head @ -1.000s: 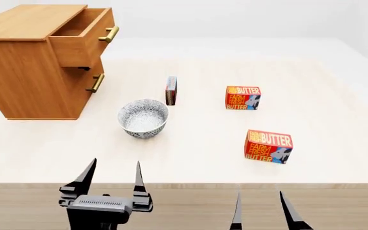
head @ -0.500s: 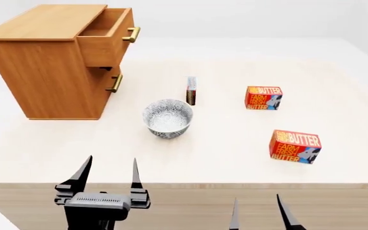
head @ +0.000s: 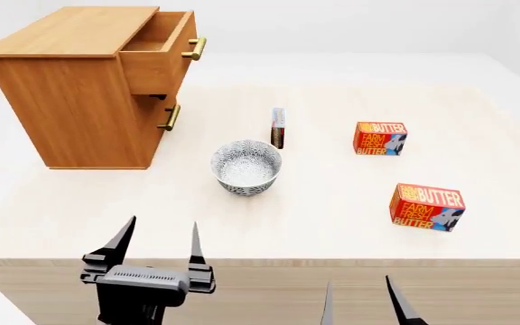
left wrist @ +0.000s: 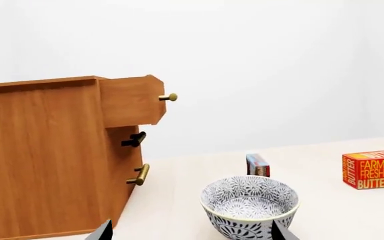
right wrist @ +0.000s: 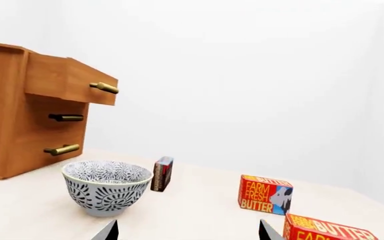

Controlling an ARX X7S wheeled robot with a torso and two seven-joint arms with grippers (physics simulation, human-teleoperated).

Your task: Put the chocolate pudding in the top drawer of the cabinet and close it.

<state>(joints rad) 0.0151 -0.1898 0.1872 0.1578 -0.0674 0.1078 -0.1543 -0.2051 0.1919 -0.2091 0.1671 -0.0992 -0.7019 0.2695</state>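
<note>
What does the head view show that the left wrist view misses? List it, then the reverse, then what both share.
Only the head view: the nearer butter box, the open top drawer's inside, the cabinet's top, and both grippers, left and right, each with jaws apart.
Only the left wrist view: the cabinet's side seen level, with the drawer front jutting out.
Both: the patterned bowl, the upright chocolate pudding behind it, and the farther butter box.

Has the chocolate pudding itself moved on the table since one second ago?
No. The chocolate pudding stands just behind the bowl, in the same relation to it and the cabinet as before; everything shifted rightward together, so the head view moved.
</note>
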